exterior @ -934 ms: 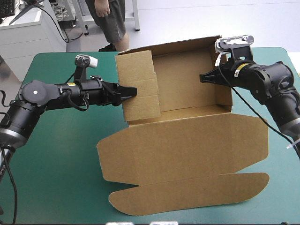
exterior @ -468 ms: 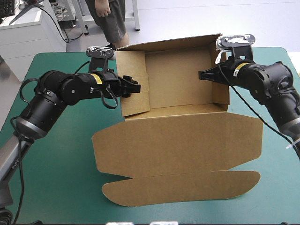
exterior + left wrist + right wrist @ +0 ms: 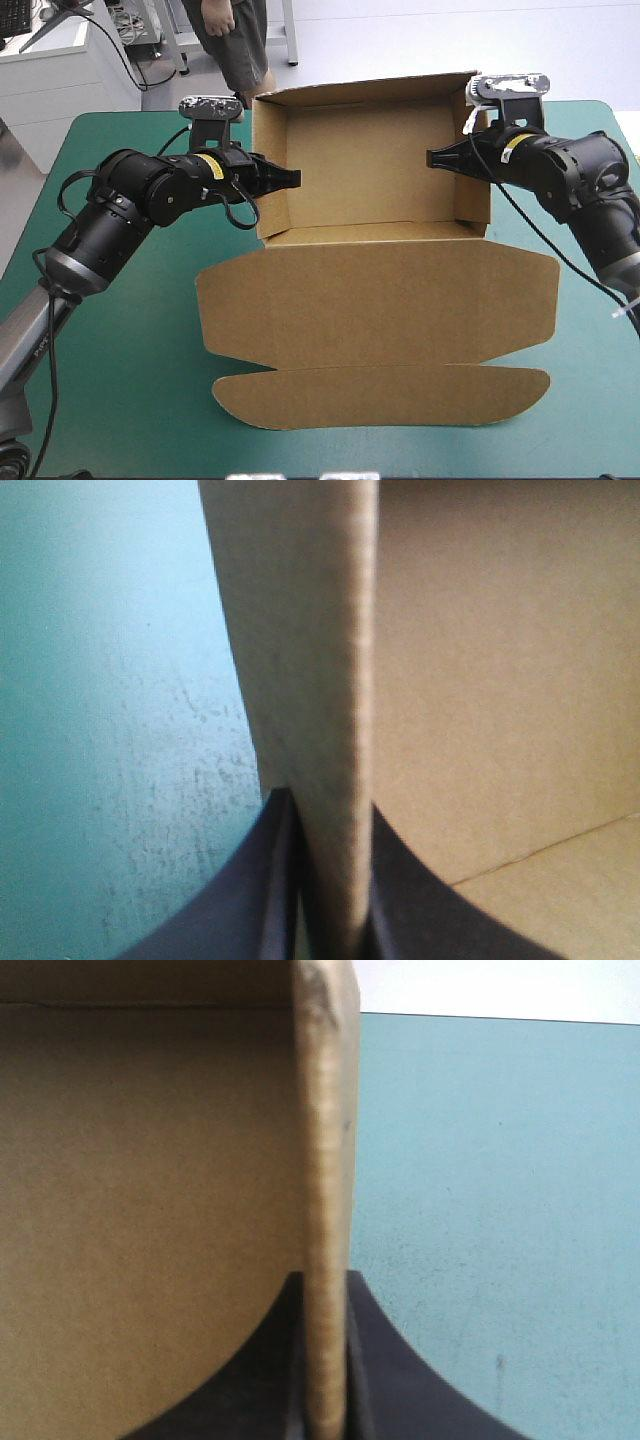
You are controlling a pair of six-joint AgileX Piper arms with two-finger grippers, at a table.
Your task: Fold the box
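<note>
1. Nearest the robot, well short of both sets of jaws, the tuck flap of the box lies flat on the teal-green cover, with its rounded ends pointing to either side.
2. Next out, the lid slopes up to the raised tray. One crease joins it to the tuck flap and another joins it to the tray's front wall. It sits on the robot's side of both grippers and is wider than the gap between them.
3. The brown box itself is an open tray with its walls raised, held up above the far half of the table, directly between the two grippers.
4. The left gripper comes in from the tray's left side and is clamped on the left wall. In the left wrist view its black fingers are all but closed, and the wall's edge rises straight up between them (one finger is outside over the cover, the other inside the tray). The tray's inner board lies beside the inner finger, and bare cover lies beside the outer one.
5. The right gripper mirrors it on the right wall. In the right wrist view its fingers pinch the upright board edge, with the tray's interior beside one finger and the cover beside the other.
6. Farthest out, beyond both fingertips, the back wall stands upright near the table's far edge.
</note>
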